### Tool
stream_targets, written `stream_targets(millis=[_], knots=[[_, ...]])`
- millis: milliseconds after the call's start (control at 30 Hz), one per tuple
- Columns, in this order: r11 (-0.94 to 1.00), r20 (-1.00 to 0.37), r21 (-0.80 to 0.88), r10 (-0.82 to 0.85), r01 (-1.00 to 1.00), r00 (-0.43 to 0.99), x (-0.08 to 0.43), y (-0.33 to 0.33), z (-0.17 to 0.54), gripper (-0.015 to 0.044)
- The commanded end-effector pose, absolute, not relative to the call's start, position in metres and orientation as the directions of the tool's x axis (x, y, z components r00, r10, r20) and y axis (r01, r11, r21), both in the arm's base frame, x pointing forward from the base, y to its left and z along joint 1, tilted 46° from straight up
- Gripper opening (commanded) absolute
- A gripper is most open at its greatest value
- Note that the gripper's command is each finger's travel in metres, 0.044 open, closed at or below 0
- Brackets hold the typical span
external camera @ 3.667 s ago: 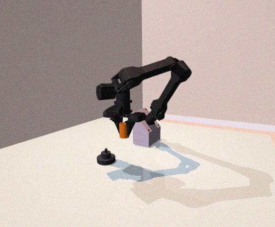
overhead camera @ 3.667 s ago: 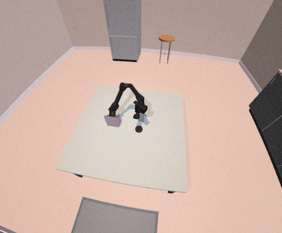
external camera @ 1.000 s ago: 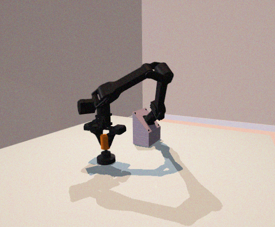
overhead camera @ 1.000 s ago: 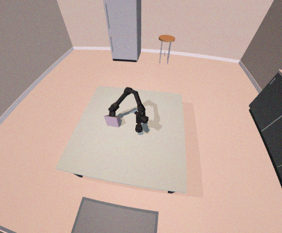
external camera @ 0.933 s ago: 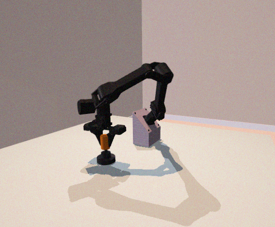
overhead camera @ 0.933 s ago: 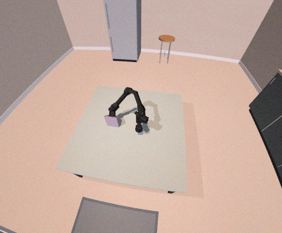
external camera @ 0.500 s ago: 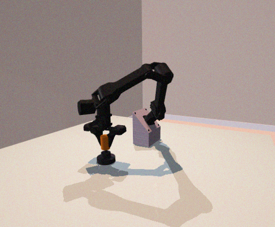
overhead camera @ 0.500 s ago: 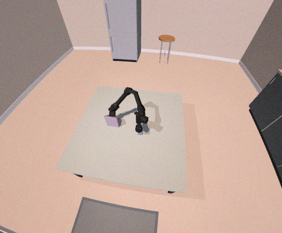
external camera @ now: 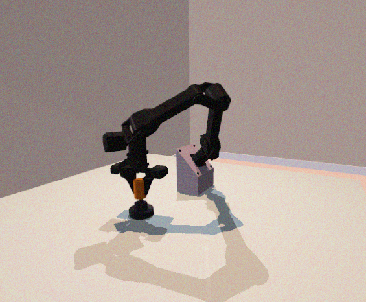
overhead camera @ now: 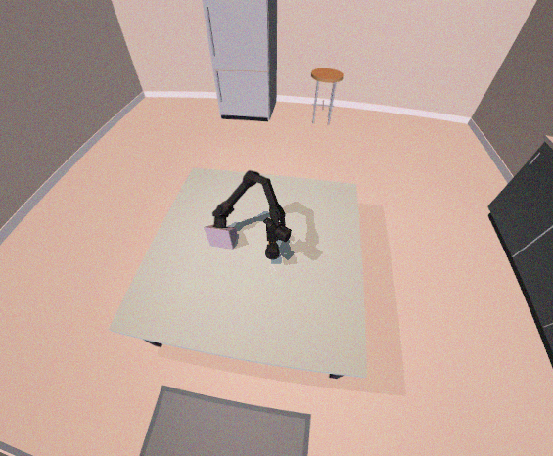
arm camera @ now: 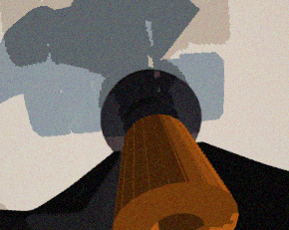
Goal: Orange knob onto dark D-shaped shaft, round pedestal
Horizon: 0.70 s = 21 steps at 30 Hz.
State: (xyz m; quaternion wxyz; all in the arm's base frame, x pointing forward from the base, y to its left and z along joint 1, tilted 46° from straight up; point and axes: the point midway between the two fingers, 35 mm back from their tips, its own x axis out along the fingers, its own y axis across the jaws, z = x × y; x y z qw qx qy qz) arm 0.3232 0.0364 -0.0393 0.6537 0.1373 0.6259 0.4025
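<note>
The orange knob [external camera: 139,188] [arm camera: 155,158] stands upright between the fingers of my gripper [external camera: 140,193], which is shut on it. The round dark pedestal [external camera: 140,211] [arm camera: 113,111] stands on the table right below the knob. In the exterior view the knob's lower end is at the top of the dark shaft [external camera: 140,201], with the pedestal's wide base still lower. Whether the shaft's tip is inside the hole cannot be seen. The shaft's flat side is hidden. In the top view the arm hides the knob and the pedestal.
The arm's base is on a pinkish wedge-shaped block [overhead camera: 220,238] [external camera: 186,175] on the pale table [overhead camera: 247,303] [external camera: 306,227]. Shadows of the arm lie around the pedestal. A fridge [overhead camera: 245,49], a stool [overhead camera: 326,74] and dark cabinets [overhead camera: 536,220] stand away from the table.
</note>
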Motion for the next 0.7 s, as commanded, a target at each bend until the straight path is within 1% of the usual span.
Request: stream_targets(millis=[0,100,667], knots=[[0.606,-0.708,0.664,0.699,-0.439,-0.105,0.3249,0.0357,-0.0385,0.0],[0.572,-0.707,0.641,0.699,-0.513,-0.105,0.3242,0.0367,-0.0401,0.0],[0.571,-0.707,0.641,0.699,-0.513,-0.105,0.3227,0.0391,-0.0416,0.0]])
